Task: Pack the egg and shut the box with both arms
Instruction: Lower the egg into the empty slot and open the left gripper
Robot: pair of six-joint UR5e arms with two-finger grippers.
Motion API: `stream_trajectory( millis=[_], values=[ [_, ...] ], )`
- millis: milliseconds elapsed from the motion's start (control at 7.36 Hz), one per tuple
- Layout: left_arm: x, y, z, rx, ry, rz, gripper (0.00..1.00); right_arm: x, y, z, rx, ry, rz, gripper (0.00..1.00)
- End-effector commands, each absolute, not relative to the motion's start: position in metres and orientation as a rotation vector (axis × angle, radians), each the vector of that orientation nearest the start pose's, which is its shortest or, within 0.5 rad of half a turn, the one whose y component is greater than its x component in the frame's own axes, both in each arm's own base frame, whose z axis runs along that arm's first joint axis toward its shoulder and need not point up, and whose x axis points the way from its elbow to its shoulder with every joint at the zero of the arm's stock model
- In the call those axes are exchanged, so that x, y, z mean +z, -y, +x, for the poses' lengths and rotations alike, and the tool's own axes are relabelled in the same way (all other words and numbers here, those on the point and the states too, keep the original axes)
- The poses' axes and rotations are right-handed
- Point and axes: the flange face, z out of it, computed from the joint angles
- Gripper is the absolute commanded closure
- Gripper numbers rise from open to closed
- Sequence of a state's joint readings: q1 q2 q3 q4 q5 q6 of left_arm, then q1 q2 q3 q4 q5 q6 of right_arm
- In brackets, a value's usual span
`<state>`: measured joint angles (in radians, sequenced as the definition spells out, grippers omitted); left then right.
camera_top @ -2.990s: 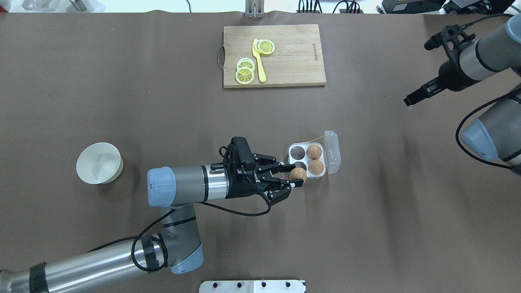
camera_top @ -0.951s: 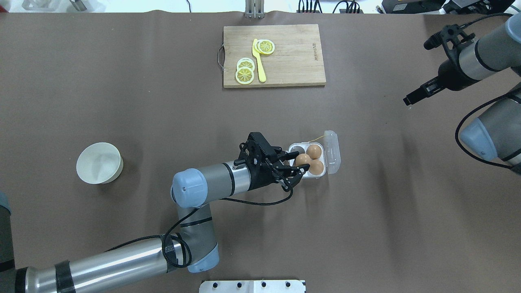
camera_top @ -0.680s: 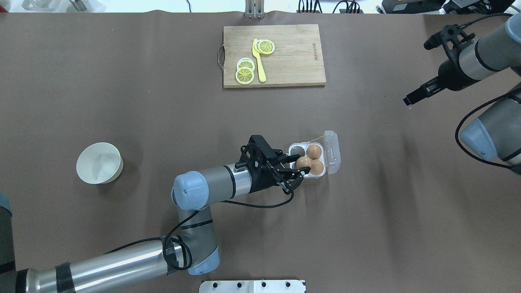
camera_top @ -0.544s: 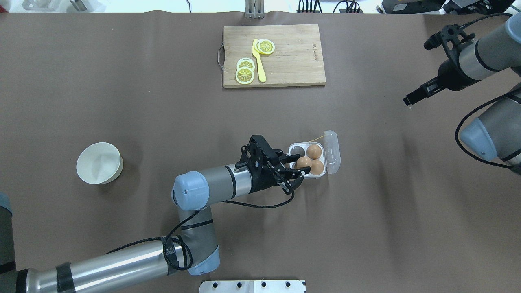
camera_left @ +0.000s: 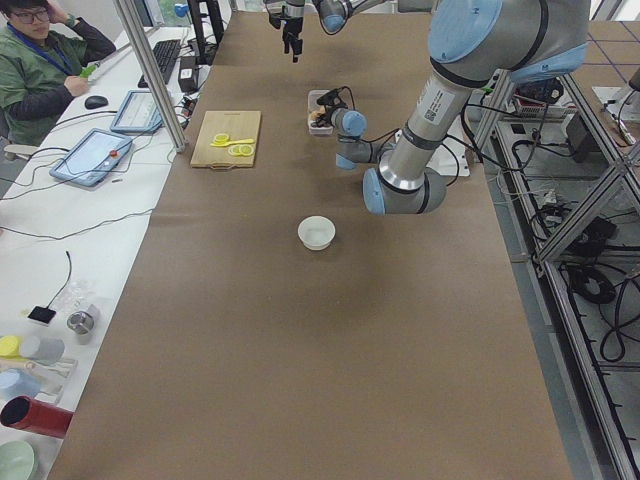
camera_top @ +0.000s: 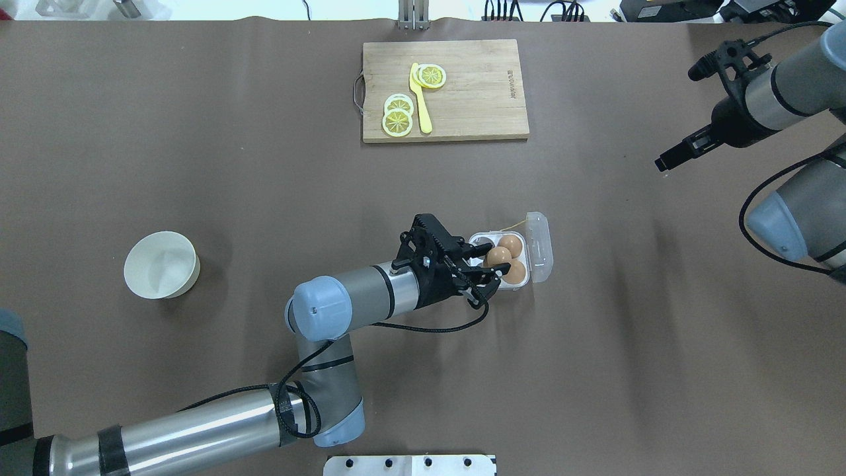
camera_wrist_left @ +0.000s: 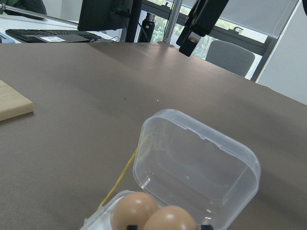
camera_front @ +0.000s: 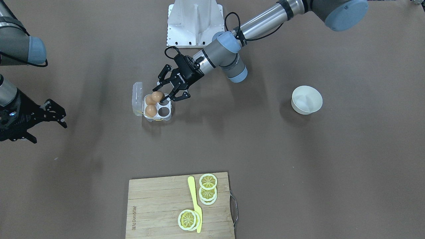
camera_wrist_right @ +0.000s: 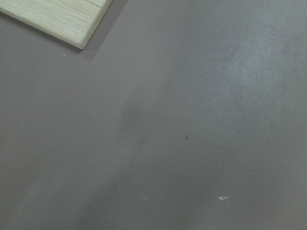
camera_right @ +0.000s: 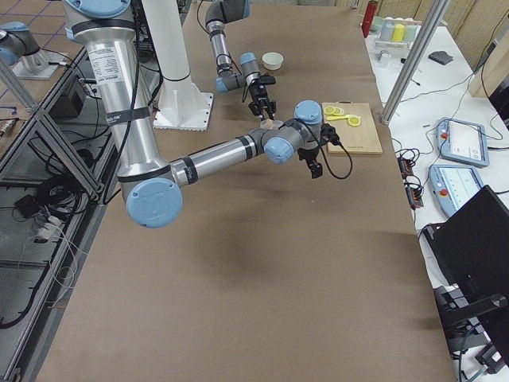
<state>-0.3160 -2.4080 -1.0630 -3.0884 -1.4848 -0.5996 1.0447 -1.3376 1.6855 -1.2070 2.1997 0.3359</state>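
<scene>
The box stands with its lid swung up at 3 o'clock. Two eggs fill the cells beside the lid. The left gripper reaches in from 8 o'clock, its fingers clamped on the egg, which sits between them over the 7 o'clock cell; I cannot tell whether it is seated. A bowl lies well apart at 9 o'clock. The right gripper hangs far off at 2 o'clock, fingers spread.

The cutting board bears a mark reading "Joyoung"; white lettering on the left claw is illegible.
</scene>
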Motion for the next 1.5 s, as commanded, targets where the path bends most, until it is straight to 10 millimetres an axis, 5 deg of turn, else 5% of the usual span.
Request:
stream_trajectory(
  millis=[0,272,544,1359],
  values=[
    [0.2027,0.3695,0.6733,0.378,-1.446,1.162,1.00,0.4386,0.5522,-0.2343,-0.400,0.838,0.375,0.00],
    [0.2037,0.3693,0.6730,0.378,-1.449,1.161,0.92,0.4387,0.5523,-0.2342,-0.400,0.837,0.376,0.00],
    [0.2013,0.3668,0.6722,0.346,-1.481,1.133,0.60,0.4387,0.5523,-0.2342,-0.400,0.837,0.376,0.00],
    [0.1985,0.3642,0.6717,0.346,-1.490,1.134,0.29,0.4381,0.5521,-0.2341,-0.400,0.837,0.376,0.00]
  ],
)
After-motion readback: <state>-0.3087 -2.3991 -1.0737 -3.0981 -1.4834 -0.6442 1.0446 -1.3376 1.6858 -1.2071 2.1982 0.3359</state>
